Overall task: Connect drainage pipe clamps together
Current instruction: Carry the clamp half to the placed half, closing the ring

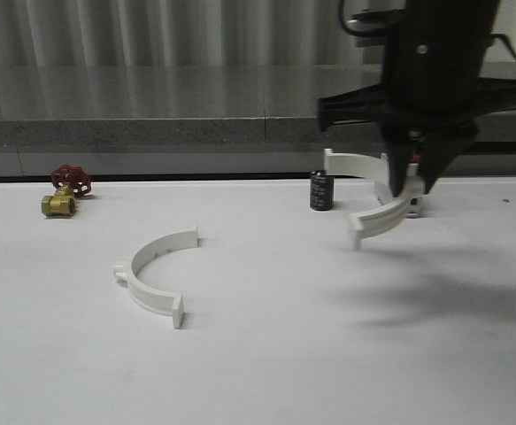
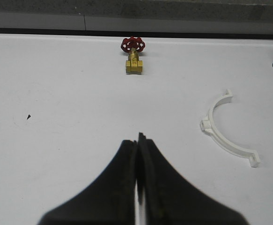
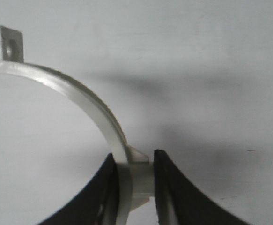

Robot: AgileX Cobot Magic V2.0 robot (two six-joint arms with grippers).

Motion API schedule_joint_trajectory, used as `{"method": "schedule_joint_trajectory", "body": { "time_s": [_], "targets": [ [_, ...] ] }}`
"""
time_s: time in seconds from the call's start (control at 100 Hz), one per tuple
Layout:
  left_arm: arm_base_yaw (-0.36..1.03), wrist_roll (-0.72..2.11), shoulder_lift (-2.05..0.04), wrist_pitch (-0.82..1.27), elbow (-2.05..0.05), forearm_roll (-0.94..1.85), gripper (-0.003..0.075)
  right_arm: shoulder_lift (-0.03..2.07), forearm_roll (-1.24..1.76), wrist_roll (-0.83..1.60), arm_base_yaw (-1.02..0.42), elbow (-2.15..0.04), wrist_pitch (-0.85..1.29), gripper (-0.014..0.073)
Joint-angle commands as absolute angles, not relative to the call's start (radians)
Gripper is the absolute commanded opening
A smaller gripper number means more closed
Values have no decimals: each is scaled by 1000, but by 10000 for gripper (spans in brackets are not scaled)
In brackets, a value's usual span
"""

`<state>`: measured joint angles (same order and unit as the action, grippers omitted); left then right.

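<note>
One white half-ring clamp (image 1: 151,272) lies flat on the white table left of centre, its open side toward the right; the left wrist view has it as clamp (image 2: 225,136). The other clamp (image 1: 377,190) hangs above the table at the right, held at its outer lug by my right gripper (image 1: 408,181). In the right wrist view the black fingers of the right gripper (image 3: 134,176) press on the clamp (image 3: 87,101) at mid-arc, and its end tab with a hole points away. My left gripper (image 2: 138,140) is shut on nothing, over bare table.
A brass valve with a red handwheel (image 1: 65,189) rests at the back left. A small black cylinder (image 1: 321,191) stands at the back, right of centre, near the held clamp. A dark ledge (image 1: 151,133) runs along the table's far edge.
</note>
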<state>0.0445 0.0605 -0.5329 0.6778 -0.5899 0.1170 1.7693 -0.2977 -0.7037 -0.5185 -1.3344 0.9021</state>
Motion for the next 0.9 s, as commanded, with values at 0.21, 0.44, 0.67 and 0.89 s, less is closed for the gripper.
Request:
{"method": "schedule_joint_trajectory", "body": {
  "time_s": [0.21, 0.44, 0.67, 0.89],
  "targets": [
    [43, 62, -535, 610, -615, 133, -21, 1877, -325, -801, -639, -1506, 851, 111],
    [43, 62, -535, 610, -615, 133, -21, 1973, -314, -847, -686, -1597, 853, 111],
    [43, 62, -535, 610, -615, 133, -21, 2023, -312, -891, -705, -1618, 847, 111],
    [43, 62, -535, 610, -615, 133, -21, 2049, -310, -916, -707, -1618, 828, 111]
  ]
}}
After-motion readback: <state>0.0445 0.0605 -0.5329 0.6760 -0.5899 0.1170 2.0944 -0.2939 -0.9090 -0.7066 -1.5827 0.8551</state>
